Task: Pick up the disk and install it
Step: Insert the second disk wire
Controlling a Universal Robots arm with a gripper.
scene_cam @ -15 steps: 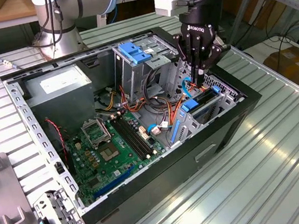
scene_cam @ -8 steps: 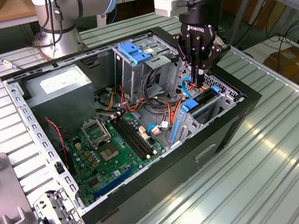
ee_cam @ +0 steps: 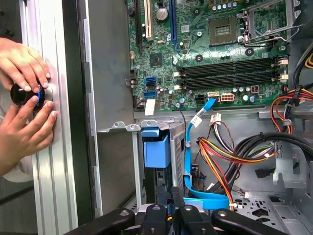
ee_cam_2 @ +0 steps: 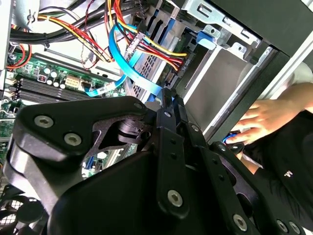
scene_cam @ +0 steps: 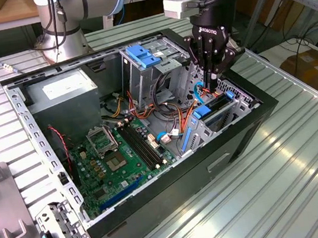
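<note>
The gripper point(scene_cam: 213, 74) is low inside the open computer case point(scene_cam: 174, 182), at the drive cage.

The fingers point(ee_cam: 177, 211) look squeezed together on the blue cable's end, beside the blue-edged disk point(scene_cam: 204, 111), which sits almost in its slot. The putting-in step seems nearly done. A person's hands point(ee_cam: 23, 98) hold a small black device.

the disk point(scene_cam: 210, 110), dark with bright blue carrier rails, is sitting edge-up in the case's drive bay, at two o'clock from the motherboard.
</note>
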